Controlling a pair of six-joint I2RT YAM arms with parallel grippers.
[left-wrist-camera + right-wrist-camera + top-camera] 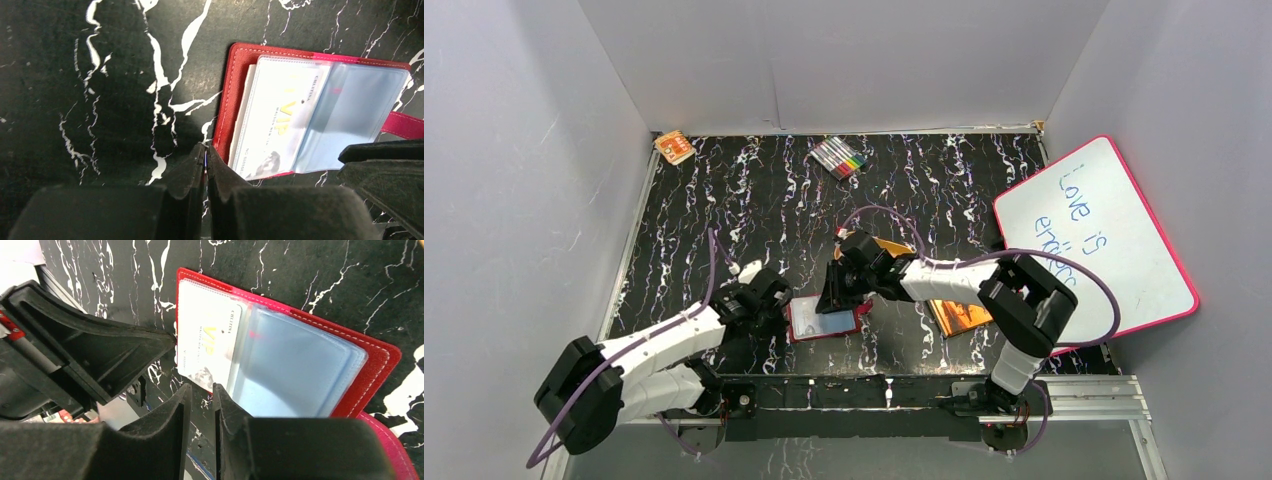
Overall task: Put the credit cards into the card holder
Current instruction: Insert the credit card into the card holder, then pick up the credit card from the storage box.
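The red card holder [824, 318] lies open on the black marbled table, between the two grippers. A white credit card [285, 115] printed "VIP" sits in its left clear sleeve [210, 340]. The pale-blue sleeves [295, 370] to its right look empty. My left gripper [205, 152] is shut, its tips at the red cover's [240, 90] left edge near the front corner. In the right wrist view the left gripper's finger [100, 350] points at that same edge. My right gripper [201, 387] stands slightly open over the holder's near edge, with only table showing between its fingers.
An orange-brown book [959, 315] lies under the right arm. A whiteboard with a pink rim [1094, 240] leans at the right. A pack of coloured markers [839, 157] and a small orange box [674, 147] sit at the back. Grey walls enclose the table.
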